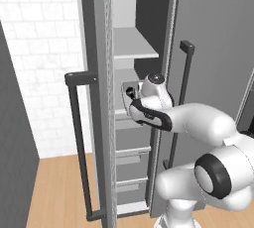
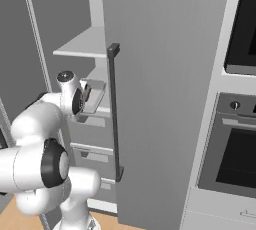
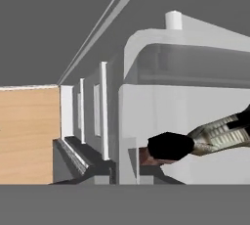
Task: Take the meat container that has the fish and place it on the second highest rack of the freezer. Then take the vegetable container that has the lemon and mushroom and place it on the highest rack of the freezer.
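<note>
Reaching past the tall grey freezer's (image 1: 213,38) open left door, the white arm's two-finger gripper (image 1: 130,94) is carrying a shallow translucent pale grey container (image 2: 95,95) at the front of the pale interior, jaws clenched on its near rim, below the flat light grey shelf (image 1: 134,43) and above the drawers. A small black glossy fish (image 3: 171,146) is lying inside the tray in the hand view, so this looks like the meat container heading for the second highest rack. Keeping the tray level, clearing the shelf's front edge and pushing it well in before letting go would serve best.
</note>
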You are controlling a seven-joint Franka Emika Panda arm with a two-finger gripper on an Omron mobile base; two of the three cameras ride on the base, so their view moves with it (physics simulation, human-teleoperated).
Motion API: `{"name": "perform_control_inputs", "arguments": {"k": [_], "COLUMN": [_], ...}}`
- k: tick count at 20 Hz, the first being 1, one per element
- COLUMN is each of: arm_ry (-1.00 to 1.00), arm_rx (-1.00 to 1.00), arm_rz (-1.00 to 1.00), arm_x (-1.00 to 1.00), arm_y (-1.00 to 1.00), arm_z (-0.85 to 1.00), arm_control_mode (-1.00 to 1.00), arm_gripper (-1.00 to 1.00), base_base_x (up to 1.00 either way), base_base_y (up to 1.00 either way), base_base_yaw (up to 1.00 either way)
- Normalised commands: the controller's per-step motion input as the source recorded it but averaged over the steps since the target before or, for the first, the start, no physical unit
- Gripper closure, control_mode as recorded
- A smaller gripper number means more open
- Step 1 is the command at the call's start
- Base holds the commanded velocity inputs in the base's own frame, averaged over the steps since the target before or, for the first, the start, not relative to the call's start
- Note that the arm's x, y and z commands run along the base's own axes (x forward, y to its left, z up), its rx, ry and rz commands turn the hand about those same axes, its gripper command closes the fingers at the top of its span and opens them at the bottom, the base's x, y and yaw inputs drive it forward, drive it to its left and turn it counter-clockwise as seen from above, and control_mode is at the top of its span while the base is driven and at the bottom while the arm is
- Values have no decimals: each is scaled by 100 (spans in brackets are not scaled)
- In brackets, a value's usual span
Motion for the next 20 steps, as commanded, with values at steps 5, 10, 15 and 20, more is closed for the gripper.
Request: {"name": "perform_control_inputs", "arguments": {"k": [5, 10, 15, 20], "arm_ry": [0, 0, 0, 0], "arm_rx": [0, 0, -2, -3], "arm_rz": [0, 0, 0, 0], "arm_x": [61, 57, 54, 59], "arm_y": [12, 2, 1, 4], "arm_z": [-7, -19, -37, -36], "arm_control_mode": [-100, -100, -100, -100], "arm_gripper": [100, 100, 100, 100], "base_base_x": [0, 0, 0, 0], "base_base_y": [0, 0, 0, 0], "base_base_yaw": [0, 0, 0, 0]}}
